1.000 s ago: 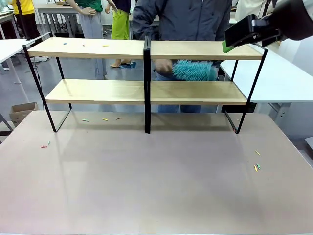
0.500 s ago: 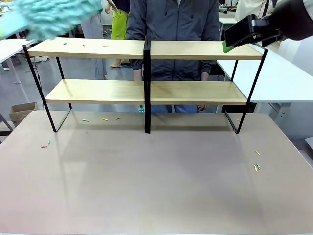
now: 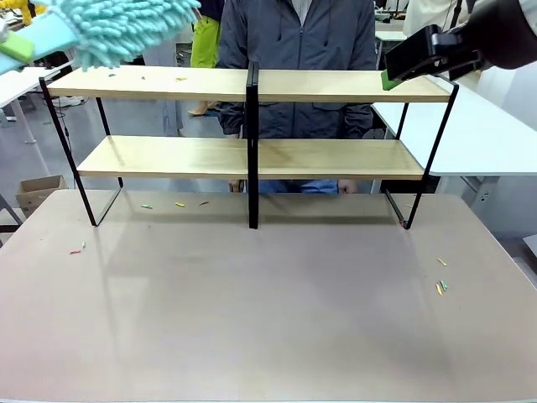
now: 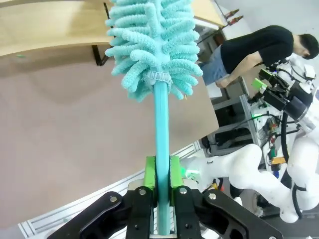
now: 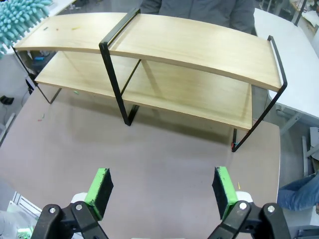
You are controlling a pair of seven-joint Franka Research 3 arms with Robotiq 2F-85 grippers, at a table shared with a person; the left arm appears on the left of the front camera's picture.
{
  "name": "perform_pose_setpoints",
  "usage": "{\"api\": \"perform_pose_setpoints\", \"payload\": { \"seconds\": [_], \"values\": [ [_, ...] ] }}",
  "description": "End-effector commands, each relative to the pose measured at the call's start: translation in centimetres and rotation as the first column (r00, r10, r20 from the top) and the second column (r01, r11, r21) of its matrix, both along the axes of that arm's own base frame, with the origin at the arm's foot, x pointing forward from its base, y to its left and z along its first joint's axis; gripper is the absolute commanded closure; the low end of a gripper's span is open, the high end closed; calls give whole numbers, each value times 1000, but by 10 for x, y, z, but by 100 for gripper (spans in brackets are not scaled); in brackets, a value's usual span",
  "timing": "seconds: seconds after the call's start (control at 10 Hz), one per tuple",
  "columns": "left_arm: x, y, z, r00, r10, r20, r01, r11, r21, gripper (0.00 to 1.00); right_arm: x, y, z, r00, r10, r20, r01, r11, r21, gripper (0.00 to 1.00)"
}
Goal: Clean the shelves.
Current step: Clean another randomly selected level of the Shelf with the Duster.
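On the near part of the worktop (image 3: 268, 327) there's nothing much, just a few coloured scraps (image 3: 440, 285) off to the right and a couple more at the left edge. The right jaws are up in the air on the near side, spread wide with nothing between the green pads (image 5: 102, 185), looking down over the whole rack; in the front view they line up with its right end. The shelves (image 3: 252, 155) stand across the far half of the worktop, two wooden boards in a black frame with a centre post, and more scraps lie under the lower board and on the left half of the top one. The left jaws are clamped tight on the handle of a teal duster (image 4: 152, 47), and its fluffy head sits over the left end of the top board, can't tell if it's actually touching. Behind the shelves a person (image 3: 298, 38) in a dark jacket stands right up against the middle.
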State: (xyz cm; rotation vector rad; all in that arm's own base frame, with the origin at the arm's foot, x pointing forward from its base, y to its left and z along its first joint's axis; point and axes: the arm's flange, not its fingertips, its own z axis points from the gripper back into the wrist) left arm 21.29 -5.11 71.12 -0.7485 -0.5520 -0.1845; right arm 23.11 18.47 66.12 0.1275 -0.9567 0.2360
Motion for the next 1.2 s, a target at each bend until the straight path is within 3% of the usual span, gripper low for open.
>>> {"api": "perform_pose_setpoints", "payload": {
  "seconds": [0.0,0.2,0.3,0.6,0.8,1.0,1.1],
  "values": [
    [4,-13,3,1000,-8,-3,8,1000,14,87,0,-1,-1,1000,1,-2,-1,1000,7,0],
    [38,-43,24,999,32,13,-33,993,113,87,0,-1,-1,1000,1,-2,-1,1000,7,0],
    [63,-60,39,995,86,-42,-79,985,153,100,0,-1,-1,1000,1,-2,-1,1000,7,0],
    [127,-106,50,971,232,-59,-204,930,305,100,0,-1,-1,1000,1,-2,-1,1000,7,0],
    [154,-120,31,974,197,-114,-147,926,347,100,0,-1,-1,1000,1,-2,-1,1000,7,0],
    [167,-124,13,983,110,-148,-44,920,390,100,0,-1,-1,1000,1,-2,-1,1000,7,0],
    [169,-123,7,982,119,-145,-49,909,415,100,0,-1,-1,1000,1,-2,-1,1000,7,0]
  ]
}}
